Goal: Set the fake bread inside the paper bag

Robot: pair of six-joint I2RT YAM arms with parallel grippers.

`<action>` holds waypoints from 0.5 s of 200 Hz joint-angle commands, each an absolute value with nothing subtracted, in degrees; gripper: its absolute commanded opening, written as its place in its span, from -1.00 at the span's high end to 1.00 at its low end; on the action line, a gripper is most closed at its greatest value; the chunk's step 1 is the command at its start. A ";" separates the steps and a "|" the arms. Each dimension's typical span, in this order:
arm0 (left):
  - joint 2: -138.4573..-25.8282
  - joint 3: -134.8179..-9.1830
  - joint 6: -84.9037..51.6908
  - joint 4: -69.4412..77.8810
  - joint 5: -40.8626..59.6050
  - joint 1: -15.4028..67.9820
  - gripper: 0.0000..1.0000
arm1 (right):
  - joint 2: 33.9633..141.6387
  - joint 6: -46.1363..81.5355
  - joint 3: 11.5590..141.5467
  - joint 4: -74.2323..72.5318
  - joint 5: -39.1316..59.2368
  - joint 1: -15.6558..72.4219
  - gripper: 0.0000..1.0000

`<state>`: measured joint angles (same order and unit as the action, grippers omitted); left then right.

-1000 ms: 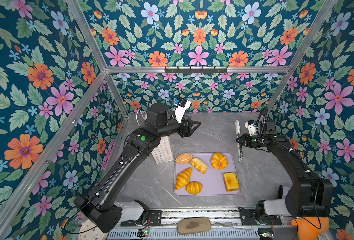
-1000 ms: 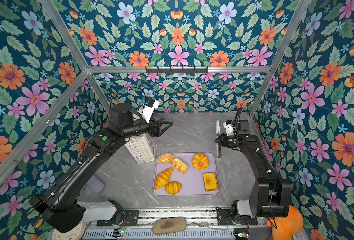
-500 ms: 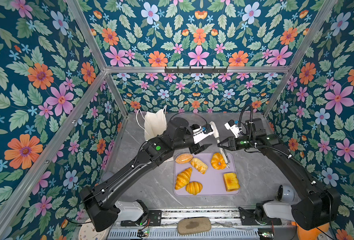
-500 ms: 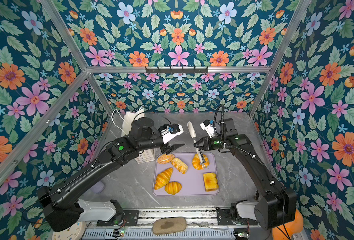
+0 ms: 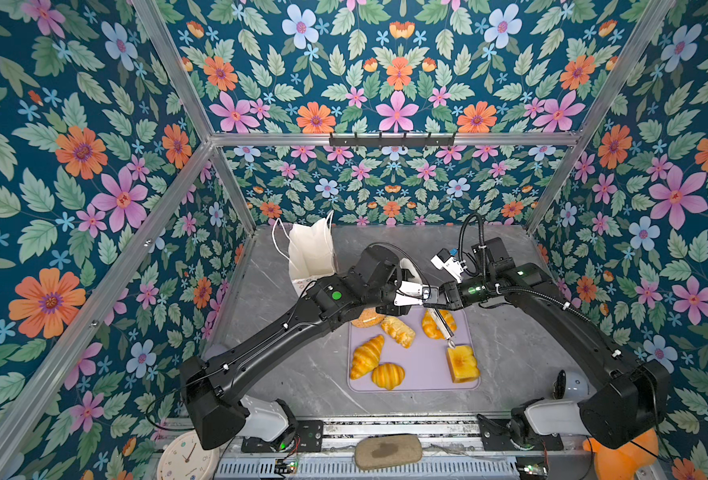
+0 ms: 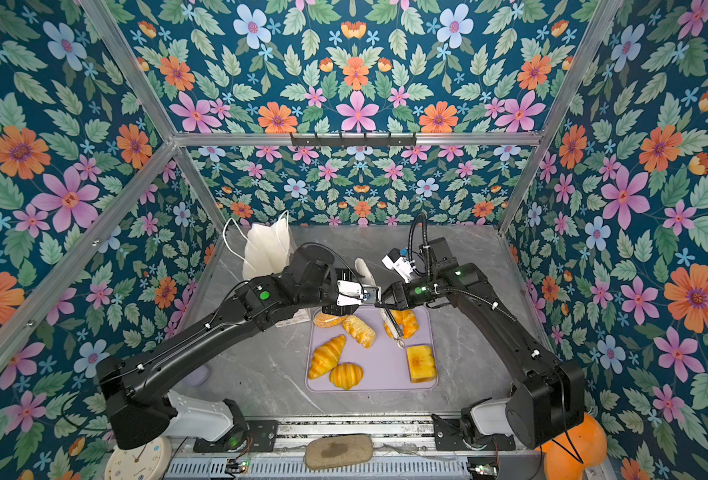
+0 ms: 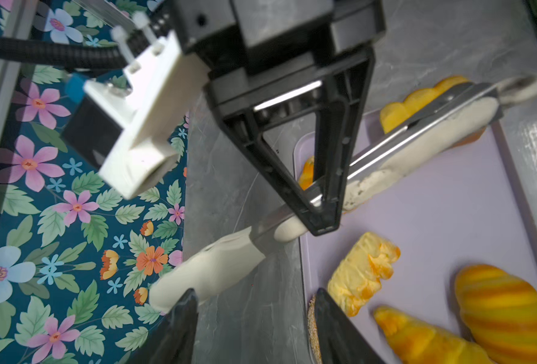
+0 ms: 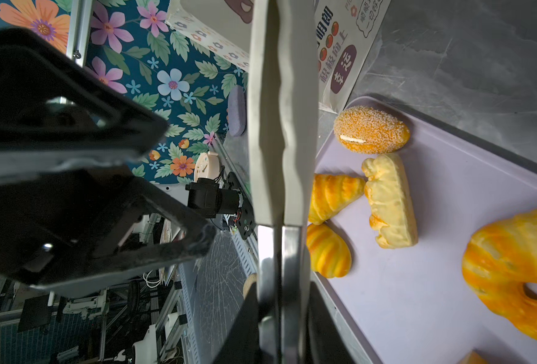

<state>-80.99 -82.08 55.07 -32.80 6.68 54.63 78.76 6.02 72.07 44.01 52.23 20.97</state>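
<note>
The right wrist view best shows the paper bag's (image 8: 339, 44) printed side, beside the lilac tray (image 8: 434, 299); both top views show its white mouth at the back left, base hidden by the left arm. The left wrist view shows the right gripper (image 7: 322, 220) clamped on the tongs (image 7: 418, 148), whose white tip ends beside the left gripper (image 7: 254, 331), jaws apart, gripping nothing. Six pieces of fake bread (image 5: 368, 355) lie on the tray, the speckled bun (image 5: 366, 320) part-covered by that arm.
</note>
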 commanded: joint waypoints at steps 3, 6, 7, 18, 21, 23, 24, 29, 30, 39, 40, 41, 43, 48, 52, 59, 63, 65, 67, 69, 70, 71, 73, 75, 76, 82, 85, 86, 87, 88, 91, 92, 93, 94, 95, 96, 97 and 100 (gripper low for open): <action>-82.40 -82.80 59.78 -35.81 1.94 56.01 -0.16 | 79.22 3.84 72.83 46.07 54.45 21.37 0.62; -82.55 -82.88 59.97 -35.81 1.41 56.07 -0.15 | 79.20 3.77 72.82 46.19 54.49 21.44 0.62; -82.58 -82.88 59.95 -35.79 1.23 56.16 -0.15 | 79.24 3.73 72.89 46.21 54.49 21.48 0.62; -83.20 -82.94 60.57 -35.43 -0.38 56.64 -0.10 | 79.40 3.57 73.03 46.44 54.71 21.77 0.62; -83.34 -82.95 60.75 -35.30 -0.76 56.79 -0.09 | 79.42 3.49 73.04 46.48 54.75 21.79 0.62; -83.41 -82.97 60.91 -35.26 -1.07 56.89 -0.09 | 79.42 3.47 73.08 46.53 54.75 21.84 0.62; -83.41 -82.97 61.00 -35.21 -1.19 56.97 -0.09 | 79.44 3.45 73.06 46.51 54.76 21.86 0.62; -83.58 -82.89 61.31 -34.97 -1.85 57.19 -0.09 | 79.55 3.51 73.10 46.65 54.83 21.94 0.62; -83.58 -82.89 61.37 -34.89 -2.02 57.29 -0.09 | 79.55 3.47 73.15 46.66 54.84 21.96 0.62; -83.79 -82.54 61.88 -34.17 -2.86 57.80 -0.09 | 79.68 3.30 73.17 46.76 54.97 22.12 0.62; -83.82 -82.49 61.92 -34.05 -2.92 57.86 -0.09 | 79.70 3.27 73.15 46.80 55.00 22.14 0.62; -83.83 -82.47 61.99 -34.03 -2.96 57.93 -0.09 | 79.71 3.26 73.18 46.87 55.01 22.14 0.62; -83.82 -82.38 62.17 -33.97 -2.94 58.03 -0.09 | 79.76 3.19 73.18 46.92 55.06 22.21 0.62; -83.87 -82.16 62.55 -33.72 -3.08 58.21 -0.09 | 79.85 3.13 73.29 46.93 55.23 22.24 0.63; -83.94 -82.03 62.88 -33.52 -3.15 58.39 -0.09 | 79.89 3.02 73.26 46.86 55.42 22.32 0.63; -84.05 -81.87 63.32 -33.19 -3.52 58.61 -0.07 | 79.98 2.99 73.25 46.92 55.58 22.45 0.63; -84.22 -81.82 63.57 -33.00 -3.90 58.75 -0.05 | 80.07 2.96 73.36 47.00 55.70 22.45 0.63; -84.23 -81.83 63.64 -32.90 -4.03 58.83 -0.05 | 80.13 2.89 73.38 47.06 55.72 22.53 0.63; -84.38 -81.78 63.74 -32.88 -4.17 58.81 -0.04 | 80.15 2.83 73.39 47.10 55.79 22.57 0.63; -84.44 -81.82 63.79 -32.81 -4.34 58.87 -0.04 | 80.15 2.80 73.39 47.15 55.74 22.58 0.63; -84.45 -81.82 63.80 -32.80 -4.37 58.88 -0.04 | 80.20 2.72 73.39 47.22 55.73 22.63 0.63; -84.46 -81.87 63.85 -32.79 -4.47 58.97 -0.04 | 80.22 2.68 73.43 47.25 55.77 22.65 0.63; -84.53 -81.90 63.97 -32.78 -4.59 58.97 -0.04 | 80.28 2.60 73.53 47.32 55.87 22.69 0.63; -84.59 -81.85 64.00 -32.74 -4.68 59.11 -0.03 | 80.32 2.58 73.51 47.36 55.89 22.75 0.63; -84.61 -81.92 64.08 -32.72 -4.80 59.13 -0.03 | 80.33 2.57 73.49 47.37 55.85 22.75 0.63; -84.79 -81.94 64.29 -32.55 -5.21 59.39 -0.01 | 80.41 2.53 73.56 47.42 55.90 22.84 0.64; -84.81 -81.96 64.41 -32.46 -5.45 59.49 0.00 | 80.48 2.57 73.57 47.46 55.85 22.87 0.64; -84.81 -81.98 64.42 -32.40 -5.49 59.54 0.00 | 80.50 2.56 73.57 47.41 55.88 22.86 0.64; -84.81 -81.99 64.46 -32.37 -5.52 59.56 0.00 | 80.50 2.51 73.61 47.44 55.84 22.86 0.64; -84.81 -82.00 64.49 -32.31 -5.57 59.58 0.01 | 80.59 2.53 73.59 47.49 55.83 22.85 0.63; -84.86 -81.99 64.57 -32.20 -5.78 59.76 0.01 | 80.64 2.52 73.66 47.54 55.85 22.85 0.64; -84.88 -82.00 64.59 -32.18 -5.79 59.76 0.02 | 80.66 2.54 73.70 47.55 55.87 22.85 0.64; -84.85 -81.96 64.59 -32.13 -5.84 59.77 0.02 | 80.67 2.50 73.68 47.50 55.84 22.85 0.64; -84.83 -81.93 64.64 -32.11 -5.82 59.81 0.02 | 80.68 2.48 73.71 47.57 55.87 22.85 0.64; -84.82 -81.97 64.66 -32.05 -5.85 59.83 0.02 | 80.68 2.47 73.68 47.56 55.88 22.85 0.64; -84.82 -81.94 64.68 -32.06 -5.83 59.84 0.02 | 80.73 2.47 73.71 47.60 55.89 22.85 0.64; -84.82 -81.88 64.68 -32.07 -5.86 59.85 0.02 | 80.75 2.46 73.73 47.62 55.81 22.85 0.64; -84.77 -81.91 64.77 -31.95 -5.76 59.95 0.02 | 80.77 2.46 73.69 47.57 55.87 22.81 0.64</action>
<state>-84.60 -81.95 63.16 -33.85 -4.62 59.37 80.60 4.38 73.10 47.72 52.23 22.46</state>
